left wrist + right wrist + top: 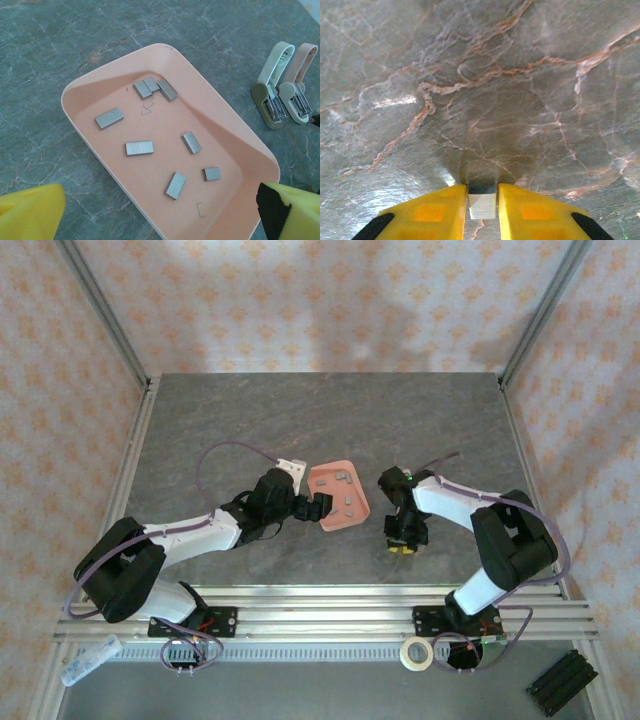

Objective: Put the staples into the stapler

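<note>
A salmon-pink tray lies on the marble table with several short grey staples loose in it. My left gripper hovers open over the tray's near end, one yellow fingertip on each side and nothing between them; from above it sits at the tray's left edge. Beyond the tray lie two small staplers side by side, one white and one pink. My right gripper points down at the bare table, shut on a small pale grey block that looks like a strip of staples.
The right arm reaches in just right of the tray. A roll of tape, a black part and a clear item lie off the table's near rail. Patterned walls close in the back and sides.
</note>
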